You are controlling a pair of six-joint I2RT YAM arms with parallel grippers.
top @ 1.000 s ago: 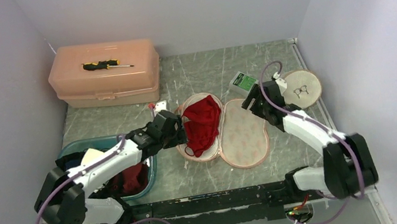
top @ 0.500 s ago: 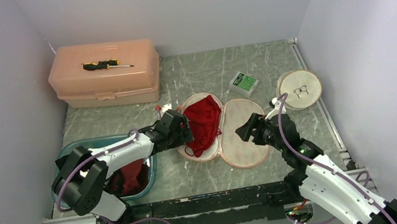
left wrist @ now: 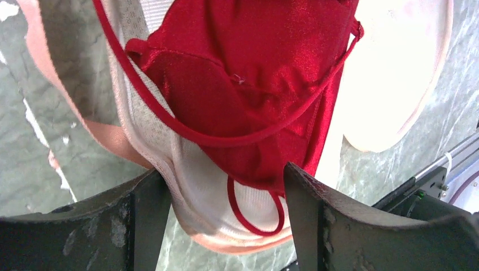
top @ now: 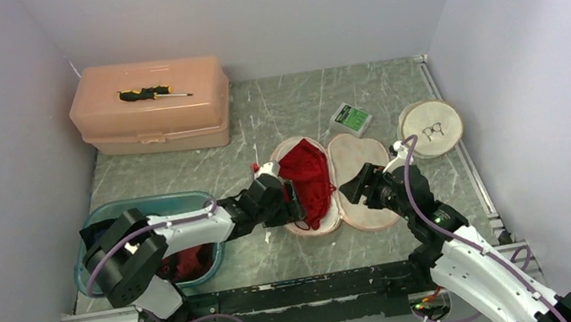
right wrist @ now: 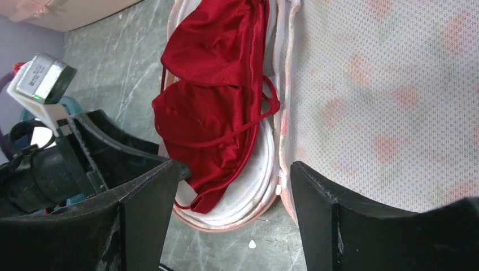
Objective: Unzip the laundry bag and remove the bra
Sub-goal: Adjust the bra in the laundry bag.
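The laundry bag (top: 350, 156) lies unzipped and spread open in two halves at mid-table. The red bra (top: 308, 179) rests in its left half. My left gripper (top: 297, 207) is at the near end of that half. In the left wrist view the bra (left wrist: 254, 84) fills the top, and my left gripper (left wrist: 226, 212) stands open astride the bag's rim (left wrist: 192, 195) and a strap loop. My right gripper (top: 353, 188) hovers open over the seam between the halves. Its wrist view shows the bra (right wrist: 214, 107), the mesh flap (right wrist: 384, 101) and the gripper (right wrist: 231, 220).
A peach toolbox (top: 151, 113) with a screwdriver (top: 154, 93) on top stands at the back left. A teal basin (top: 107, 217) with red cloth inside sits near the left arm. A small green box (top: 350, 120) and a round pad (top: 431, 127) lie at the back right.
The right arm moved a little nearer, to over the seam between the bag's halves. The left gripper slid right, its jaws narrowed a little, and the bag shifted right with its flap turned more upright.
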